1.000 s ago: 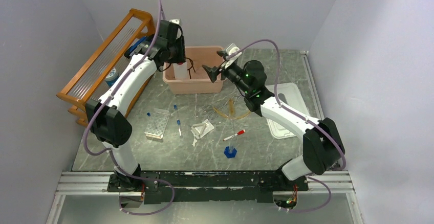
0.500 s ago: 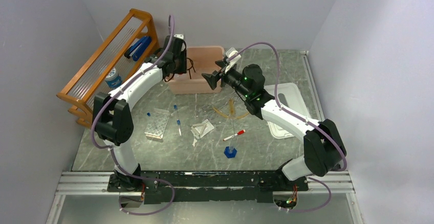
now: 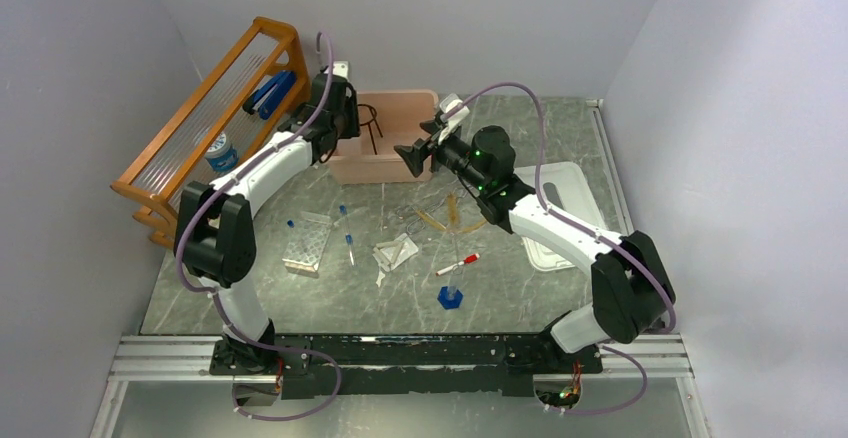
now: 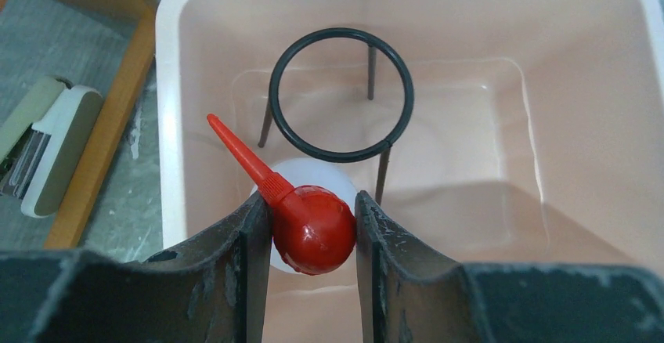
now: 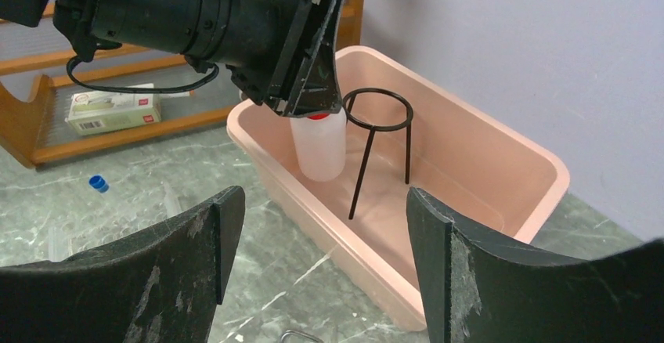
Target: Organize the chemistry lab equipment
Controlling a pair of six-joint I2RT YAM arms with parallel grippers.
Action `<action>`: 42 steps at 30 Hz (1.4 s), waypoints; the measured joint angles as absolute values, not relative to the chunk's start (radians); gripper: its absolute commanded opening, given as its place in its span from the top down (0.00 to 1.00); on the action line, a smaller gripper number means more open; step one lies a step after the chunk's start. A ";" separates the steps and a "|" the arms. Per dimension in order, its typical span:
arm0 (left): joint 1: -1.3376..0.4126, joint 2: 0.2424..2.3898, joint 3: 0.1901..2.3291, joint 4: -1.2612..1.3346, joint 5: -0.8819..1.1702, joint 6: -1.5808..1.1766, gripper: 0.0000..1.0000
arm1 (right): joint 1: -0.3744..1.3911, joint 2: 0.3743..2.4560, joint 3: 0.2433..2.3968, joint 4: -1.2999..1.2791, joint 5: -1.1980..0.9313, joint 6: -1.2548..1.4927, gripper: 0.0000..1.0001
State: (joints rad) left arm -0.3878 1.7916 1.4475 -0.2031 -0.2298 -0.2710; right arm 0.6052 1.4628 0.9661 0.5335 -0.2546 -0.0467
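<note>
One pink tub (image 3: 385,170) holds one black wire ring (image 4: 273,100) and one red-capped squeeze bottle (image 4: 313,229). On the worktop (image 3: 500,288) lie one clear tube rack (image 3: 309,243), what look like three blue-capped tubes (image 3: 349,243), two white triangles (image 3: 393,256), one amber tubing (image 3: 455,220), one blue-based cylinder (image 3: 451,296) and one red-tipped stick (image 3: 458,264). One wooden rack (image 3: 200,118) and one white tray (image 3: 560,213) stand at the sides.

gripper (image 4: 311,219) clamped on red-capped bottle (image 4: 313,237), wire ring (image 4: 273,96) beside
</note>
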 measured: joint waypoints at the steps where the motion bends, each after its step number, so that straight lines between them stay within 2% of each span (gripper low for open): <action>1: -0.386 1.792 1.444 -0.201 -0.230 -0.275 0.83 | 0.605 1.466 0.966 0.532 -0.254 -0.045 0.22; 19: -0.373 1.781 1.330 -0.172 -0.190 -0.310 0.79 | 0.605 1.499 0.999 0.452 -0.212 -0.010 0.22; 27: -0.368 1.794 1.330 -0.155 -0.190 -0.308 0.62 | 0.605 1.499 0.999 0.435 -0.188 -0.007 0.22; 35: -0.362 1.794 1.330 -0.159 -0.191 -0.324 0.37 | 0.605 1.499 1.005 0.407 -0.169 0.006 0.22; 42: -0.360 1.786 1.338 -0.172 -0.192 -0.330 0.30 | 0.605 1.510 1.066 0.337 -0.163 0.041 0.21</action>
State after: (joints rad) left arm -0.3595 1.7859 1.3376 -0.1722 -0.1921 -0.3298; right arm 0.6052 1.5101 1.0657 0.3374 -0.1627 0.0410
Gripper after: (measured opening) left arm 0.679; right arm 0.785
